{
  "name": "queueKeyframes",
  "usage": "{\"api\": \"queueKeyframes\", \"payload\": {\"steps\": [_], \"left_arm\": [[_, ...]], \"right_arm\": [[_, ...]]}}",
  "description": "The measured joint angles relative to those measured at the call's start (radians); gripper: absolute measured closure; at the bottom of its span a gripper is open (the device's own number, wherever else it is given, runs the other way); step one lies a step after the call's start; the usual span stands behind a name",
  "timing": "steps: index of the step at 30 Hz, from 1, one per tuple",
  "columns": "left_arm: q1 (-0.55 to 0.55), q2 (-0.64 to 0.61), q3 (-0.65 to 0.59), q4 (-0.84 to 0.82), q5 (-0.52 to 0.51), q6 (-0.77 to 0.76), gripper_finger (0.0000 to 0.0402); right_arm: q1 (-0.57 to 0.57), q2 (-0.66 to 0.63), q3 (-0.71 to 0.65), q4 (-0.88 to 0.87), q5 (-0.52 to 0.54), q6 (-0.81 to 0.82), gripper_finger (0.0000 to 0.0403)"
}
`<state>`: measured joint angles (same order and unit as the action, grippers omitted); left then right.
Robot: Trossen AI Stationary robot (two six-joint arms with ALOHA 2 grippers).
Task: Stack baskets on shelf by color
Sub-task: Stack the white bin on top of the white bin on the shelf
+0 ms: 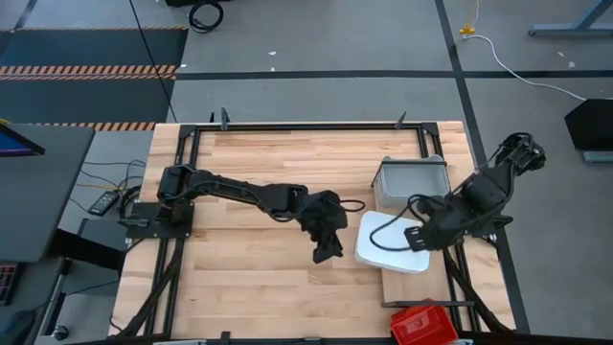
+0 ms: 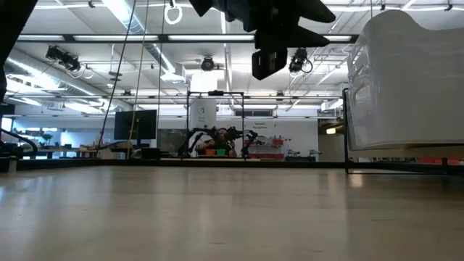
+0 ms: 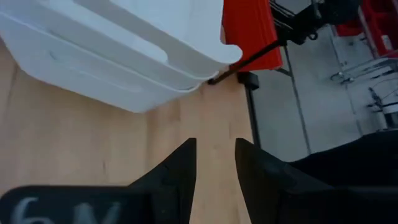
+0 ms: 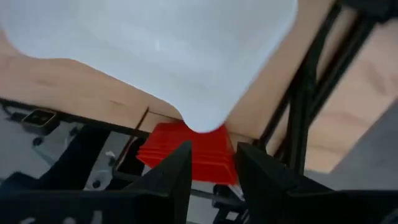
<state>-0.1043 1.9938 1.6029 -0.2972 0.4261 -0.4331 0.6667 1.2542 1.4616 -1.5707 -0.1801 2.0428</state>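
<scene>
So the white baskets are smooth glossy plastic with rounded corners, nested, sitting right under the right gripper and just beside the left gripper. Both sets of jaws stand slightly parted, holding nothing. A red basket lies past the right fingers. No readable labels.

Butcher-block tabletop, black frame, white floor cable.

White baskets under the black right gripper, light grey basket just beyond it, red mesh-walled basket nearer the table edge, pale slatted wood table, black left gripper
</scene>
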Motion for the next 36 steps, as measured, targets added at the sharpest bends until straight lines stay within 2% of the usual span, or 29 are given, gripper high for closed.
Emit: {"api": "queueKeyframes", "payload": {"steps": [5,9,18,28,36], "left_arm": [[0.003,0.021,-0.001,0.008,-0.001,0.08,0.0285],[0.003,0.037,0.0,0.014,0.006,0.145,0.0285],[0.006,0.068,0.001,0.109,0.007,0.176,0.0285],[0.006,0.095,0.0,0.267,-0.012,0.208,0.0285],[0.006,0.119,-0.001,0.351,-0.031,0.182,0.0285]], "right_arm": [[0.061,0.014,0.0,0.064,0.034,0.161,0.0273],[0.061,0.064,0.0,0.108,-0.003,0.18,0.0275],[0.083,0.215,-0.001,-0.001,-0.05,0.21,0.0284],[0.109,0.23,-0.043,0.075,-0.04,0.214,0.0284],[0.11,0.232,-0.056,0.054,-0.045,0.209,0.0284]]}}
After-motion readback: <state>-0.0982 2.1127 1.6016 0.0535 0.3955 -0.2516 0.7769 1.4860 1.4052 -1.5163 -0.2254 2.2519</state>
